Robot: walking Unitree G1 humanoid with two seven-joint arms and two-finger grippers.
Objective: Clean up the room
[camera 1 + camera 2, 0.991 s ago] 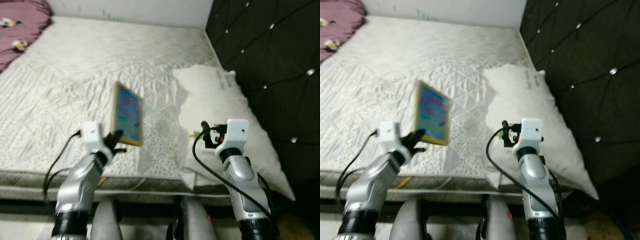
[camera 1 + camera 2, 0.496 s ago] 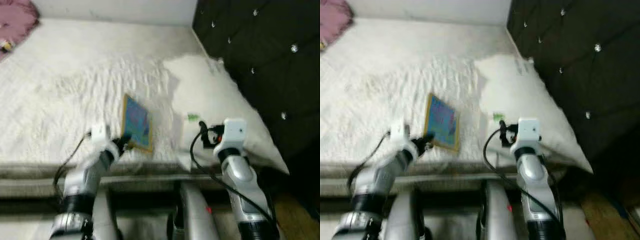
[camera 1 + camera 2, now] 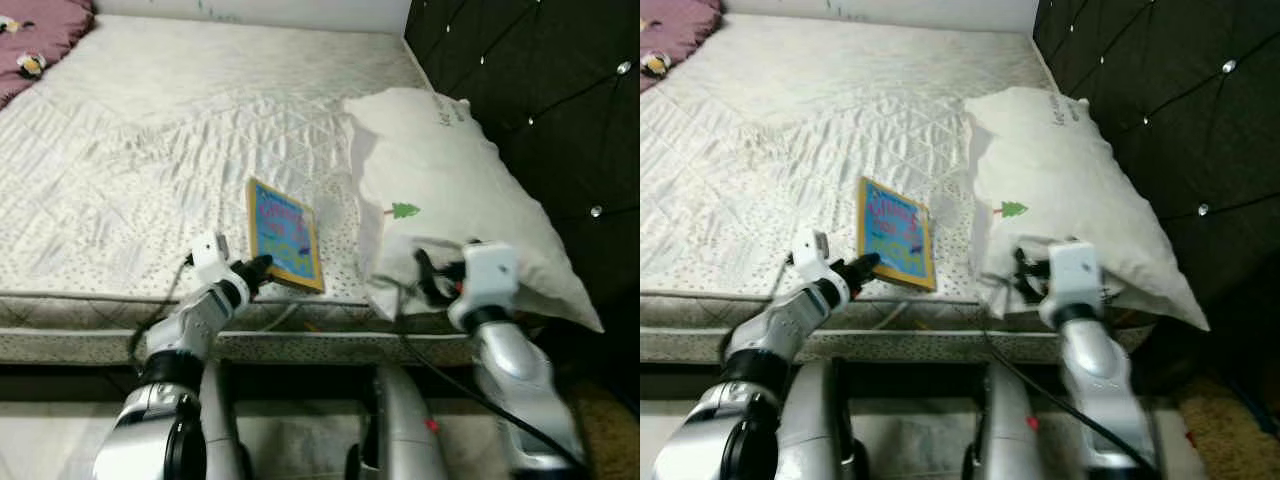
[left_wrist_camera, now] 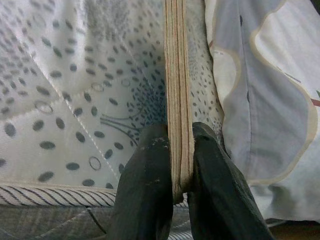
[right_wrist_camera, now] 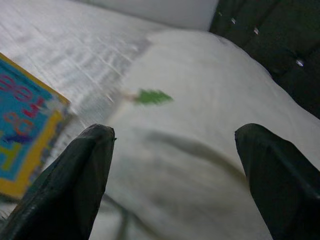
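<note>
Right now, operator, your readout, with the book as the landmark:

Book: you have a thin picture book (image 3: 285, 234) with a blue cover and a yellow border, standing tilted up on its edge on the bed (image 3: 150, 120), close to the bed's near edge.

Left end effector: your left end effector (image 3: 258, 267) sits at the book's near lower corner. The left wrist view shows its two black fingers (image 4: 145, 195) pressed against either side of the book's page edge, so it is clamped on the book.

Right end effector: your right end effector (image 3: 425, 279) is on the far side of the book from the left one, poised over the near end of the pillow. In the right wrist view its fingers (image 5: 75, 180) are spread wide apart and hold nothing; whether they touch the pillow you cannot tell.

Pillow: a white pillow (image 3: 450, 190) with a small green tree print (image 3: 404, 210) lies just beside the book, against the dark tufted headboard (image 3: 560, 90).

Blanket: a purple blanket (image 3: 35, 40) is bunched at the bed's far corner, well apart from the book.
</note>
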